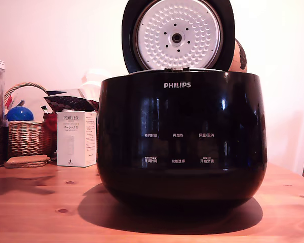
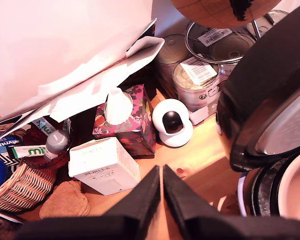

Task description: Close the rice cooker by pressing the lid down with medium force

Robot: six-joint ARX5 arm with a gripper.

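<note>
Your rice cooker [image 1: 181, 136] sits front and centre on the wooden table [image 1: 35, 212], its lid [image 1: 178, 34] standing upright and fully open with the dimpled metal underside facing the exterior view. Your gripper [image 2: 161, 187] hangs beside the raised lid with its jaws pressed together and empty, above a white box [image 2: 104, 165], a floral tissue box [image 2: 132, 122] and a wicker basket [image 2: 20, 189]. Closing has not begun, by this reading; you next need to reach behind the lid's top edge and push it forward and down, firmly.
</note>
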